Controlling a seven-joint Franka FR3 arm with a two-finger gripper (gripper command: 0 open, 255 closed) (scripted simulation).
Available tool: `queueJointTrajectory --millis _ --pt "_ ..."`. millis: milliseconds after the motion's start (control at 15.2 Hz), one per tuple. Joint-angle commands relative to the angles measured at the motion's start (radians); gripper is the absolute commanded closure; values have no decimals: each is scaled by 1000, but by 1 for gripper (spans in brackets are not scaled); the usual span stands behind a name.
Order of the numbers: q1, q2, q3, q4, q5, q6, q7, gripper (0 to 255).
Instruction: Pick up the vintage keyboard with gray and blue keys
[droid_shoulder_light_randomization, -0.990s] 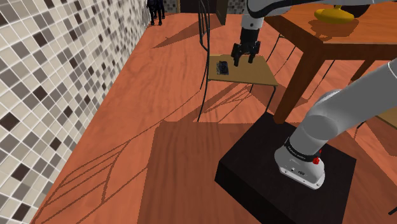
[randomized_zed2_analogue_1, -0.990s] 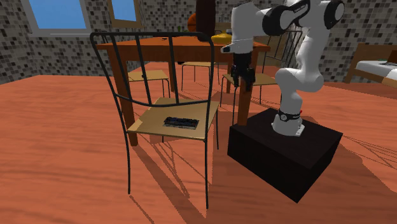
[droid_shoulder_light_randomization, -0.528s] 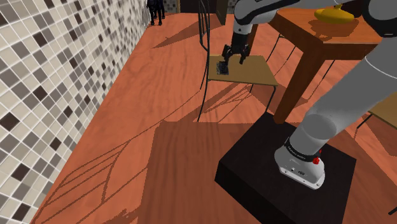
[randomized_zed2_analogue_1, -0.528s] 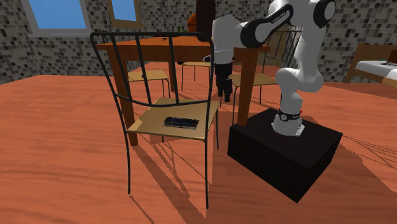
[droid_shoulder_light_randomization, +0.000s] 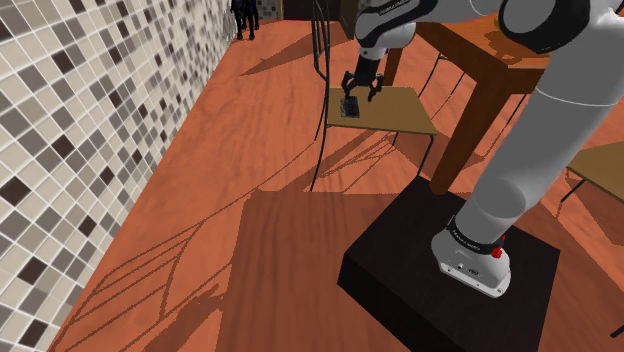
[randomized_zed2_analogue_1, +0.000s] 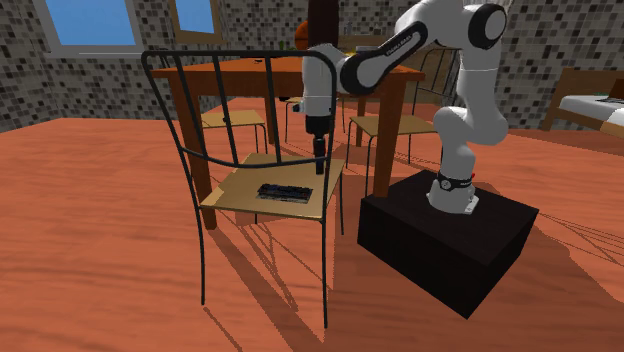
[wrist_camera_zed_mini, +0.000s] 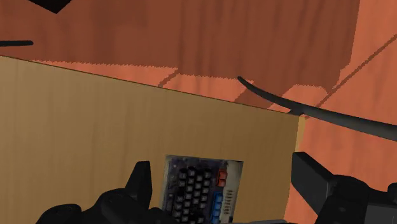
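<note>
Keyboard (wrist_camera_zed_mini: 197, 191) partly cut off, pincer (wrist_camera_zed_mini: 222, 168) spread wide

White arm (randomized_zed2_analogue_1: 415, 40) reaches out, jaws apart, pointing downward.

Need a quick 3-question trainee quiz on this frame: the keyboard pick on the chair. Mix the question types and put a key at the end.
1. True or false: the keyboard lies flat on the chair seat.
2. Pick one. The gripper is:
A) shut on the keyboard
B) open, with the keyboard not yet between its fingers
C) shut on nothing
3. Fill in: the arm is mounted on a stand that is a ___ box.

Key: 1 true; 2 B; 3 black.
</note>
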Motion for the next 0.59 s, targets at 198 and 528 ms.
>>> queueJointTrajectory --millis 198,528 --pt "-36 163 -21 135 70 52 32 0" --pt "-66 273 -26 217 120 92 45 0"
